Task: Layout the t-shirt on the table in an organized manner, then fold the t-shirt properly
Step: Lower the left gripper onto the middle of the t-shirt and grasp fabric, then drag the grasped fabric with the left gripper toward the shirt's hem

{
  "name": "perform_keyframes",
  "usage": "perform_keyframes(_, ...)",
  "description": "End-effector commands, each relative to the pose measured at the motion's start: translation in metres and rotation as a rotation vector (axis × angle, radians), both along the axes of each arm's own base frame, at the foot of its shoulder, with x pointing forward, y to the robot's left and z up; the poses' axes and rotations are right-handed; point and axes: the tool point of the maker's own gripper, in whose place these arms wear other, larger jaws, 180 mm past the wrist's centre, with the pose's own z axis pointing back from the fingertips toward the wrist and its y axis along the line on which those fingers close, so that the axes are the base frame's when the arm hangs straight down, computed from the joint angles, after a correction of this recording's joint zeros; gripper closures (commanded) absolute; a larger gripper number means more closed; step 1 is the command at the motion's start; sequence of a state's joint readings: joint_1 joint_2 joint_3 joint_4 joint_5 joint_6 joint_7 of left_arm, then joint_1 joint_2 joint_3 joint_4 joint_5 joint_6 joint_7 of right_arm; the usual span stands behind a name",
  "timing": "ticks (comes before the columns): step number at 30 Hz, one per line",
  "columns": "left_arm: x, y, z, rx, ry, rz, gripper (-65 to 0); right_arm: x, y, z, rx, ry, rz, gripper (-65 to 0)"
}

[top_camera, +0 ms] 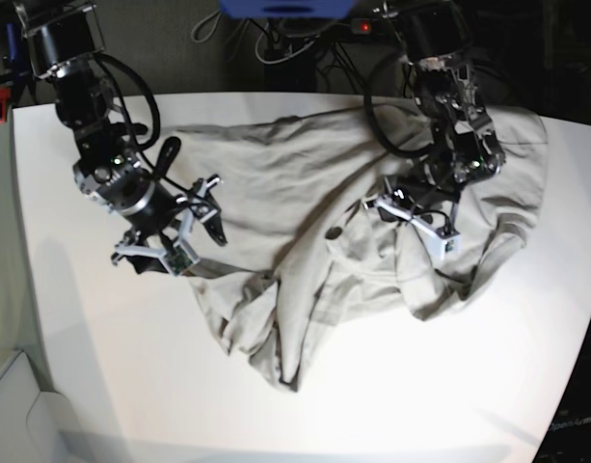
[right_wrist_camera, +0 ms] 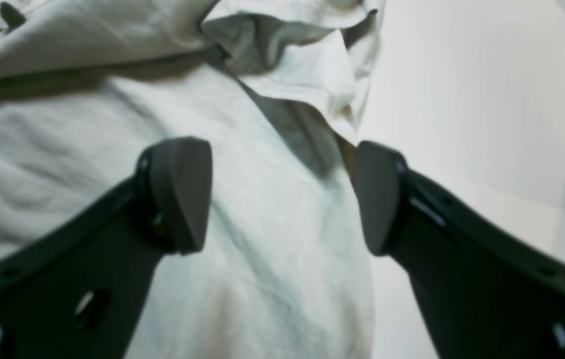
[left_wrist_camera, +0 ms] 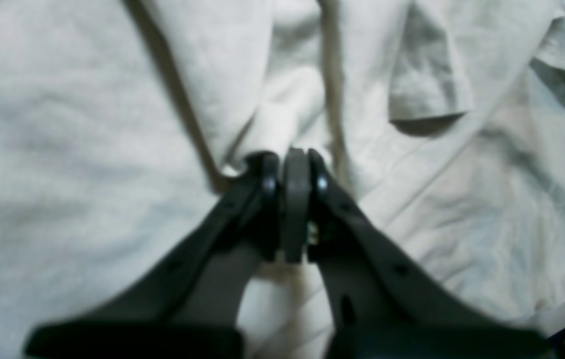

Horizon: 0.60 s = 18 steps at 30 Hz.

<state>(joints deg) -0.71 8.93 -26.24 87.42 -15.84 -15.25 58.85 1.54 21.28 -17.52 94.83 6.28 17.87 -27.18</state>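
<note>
We see the t-shirt (top_camera: 305, 212) lying crumpled across the middle and right of the table (top_camera: 102, 386), with a bunched tail of cloth reaching toward the near edge and bare white tabletop to the left and along the near side.

The left gripper (left_wrist_camera: 294, 164) has its fingers pressed together on a small raised ridge of the cloth, so it is pinching the shirt somewhere in its right half. The right gripper (right_wrist_camera: 282, 194) has its fingers spread wide, one pad over the fabric and the other at the shirt's edge where the cloth meets the table; it holds nothing.

We judge the shirt to be light, soft and limp: it will sag and drag when lifted and will not keep a shape by itself. A pinch on a single layer at a hem, shoulder or sleeve seam should serve better than a grab into a thick bunch, which could lift several layers at once.

Much is hard to read. Both wrist views are blurred. We cannot tell which part of the garment the left fingers have caught, or how many layers. The neck opening is not clear to us, and folds hide most of the sleeves and hem.
</note>
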Motion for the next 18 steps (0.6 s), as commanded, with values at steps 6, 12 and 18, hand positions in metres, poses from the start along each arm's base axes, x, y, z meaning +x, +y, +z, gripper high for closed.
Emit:
perform_keyframes(6, 0.043, 0.012, 0.068, 0.04, -0.21, 0.03, -0.6, 0.002, -0.001, 0.009, 0.01, -0.032, 0.008, -45.2)
perform_keyframes(12, 0.095, 0.045, 0.12, 0.063, -0.355, 0.132, -0.6, -0.002, -0.001, 0.005, 0.01, -0.02, 0.008, -45.2)
perform_keyframes(18, 0.153, 0.065, 0.164, 0.135, -0.476, 0.176, -0.5, -0.003, -0.003, 0.004, 0.004, -0.019, 0.009, -45.2)
